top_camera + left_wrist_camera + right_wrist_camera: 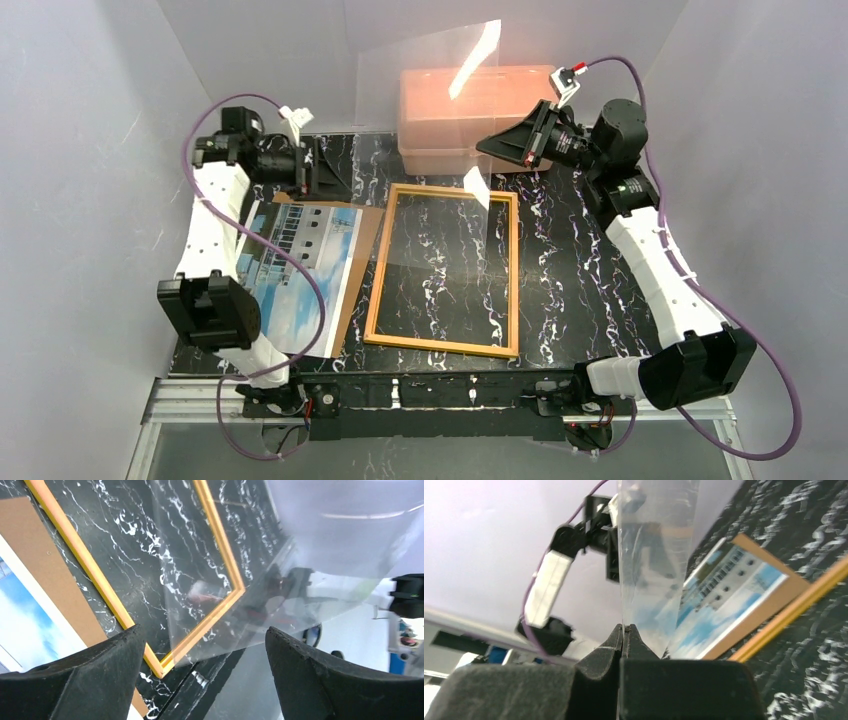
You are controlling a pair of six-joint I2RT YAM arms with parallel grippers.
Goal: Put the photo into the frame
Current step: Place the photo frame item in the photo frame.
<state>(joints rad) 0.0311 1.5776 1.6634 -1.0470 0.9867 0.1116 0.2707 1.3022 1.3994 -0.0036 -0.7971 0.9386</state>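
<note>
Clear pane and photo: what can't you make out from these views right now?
- Top view: the clear pane has its outline mostly lost against the pink box; only glare marks it.
- Right wrist view: the pane's top is cut off by the upper edge; the right gripper pinches its bottom.
- Top view: the photo has its left side hidden under the left arm.
- Left wrist view: the photo is cut off at the left edge.

One photo (pixel 300 265); one frame (pixel 441 346); one clear pane (pixel 385 110); one backing board (pixel 366 234); one box (pixel 525 100)
</note>
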